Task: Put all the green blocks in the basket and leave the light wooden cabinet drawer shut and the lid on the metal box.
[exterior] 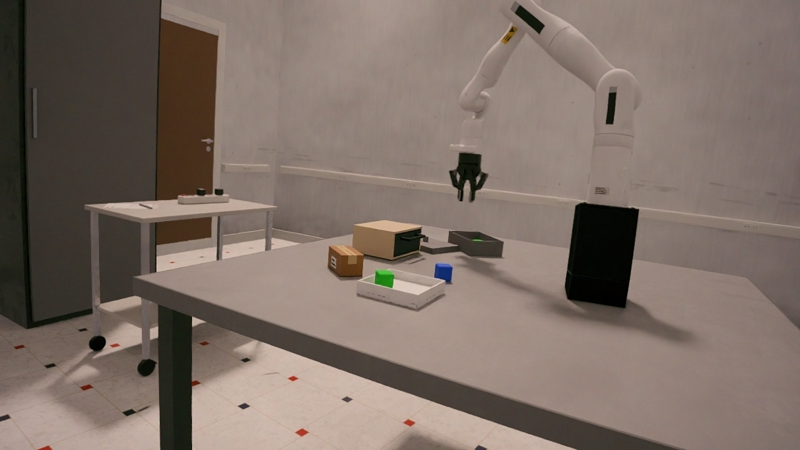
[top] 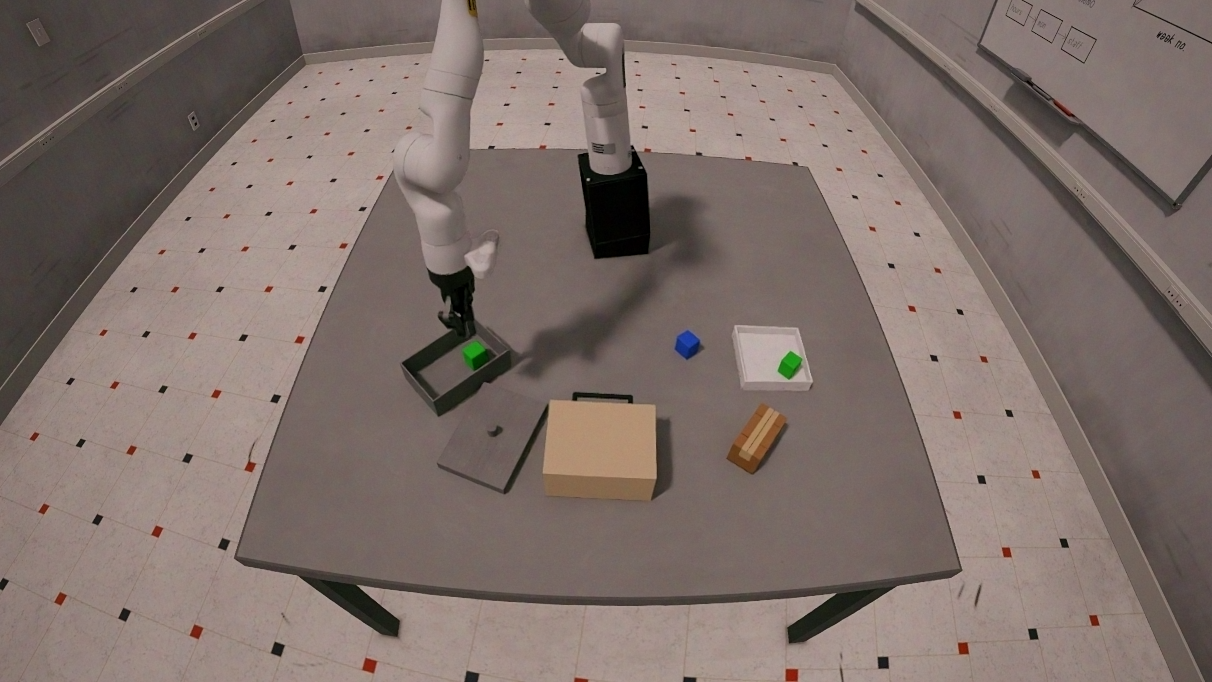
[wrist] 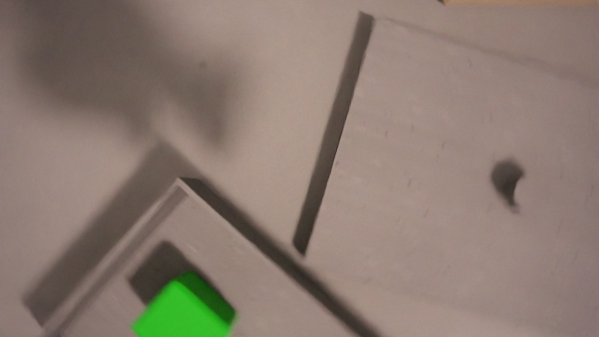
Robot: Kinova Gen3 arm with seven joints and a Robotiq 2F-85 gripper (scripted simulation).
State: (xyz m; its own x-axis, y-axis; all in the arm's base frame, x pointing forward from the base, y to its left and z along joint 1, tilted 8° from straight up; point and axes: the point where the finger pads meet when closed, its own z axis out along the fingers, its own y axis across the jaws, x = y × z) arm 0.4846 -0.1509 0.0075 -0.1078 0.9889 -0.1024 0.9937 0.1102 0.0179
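Note:
My gripper [top: 458,329] [exterior: 466,198] is partly open, with nothing between its fingers, high above the metal box's back side. The dark metal box [top: 466,390] [exterior: 486,249] [wrist: 238,225] is uncovered. A green block [top: 474,355] [exterior: 476,240] [wrist: 183,312] lies inside it. The lid [top: 483,458] [exterior: 439,246] [wrist: 421,124] lies knob up on the table beside it. The white basket [top: 775,387] [exterior: 391,295] holds another green block [top: 789,364] [exterior: 384,278]. The light wooden cabinet [top: 600,441] [exterior: 374,240] has its drawer apparently shut; its inside is hidden.
A blue block [top: 687,344] [exterior: 443,272] lies between the cabinet and the basket. A brown cardboard box [top: 756,438] [exterior: 345,261] stands near the basket; what is in or under it is hidden. The drawer handle [top: 602,396] [exterior: 412,237] faces the robot's base.

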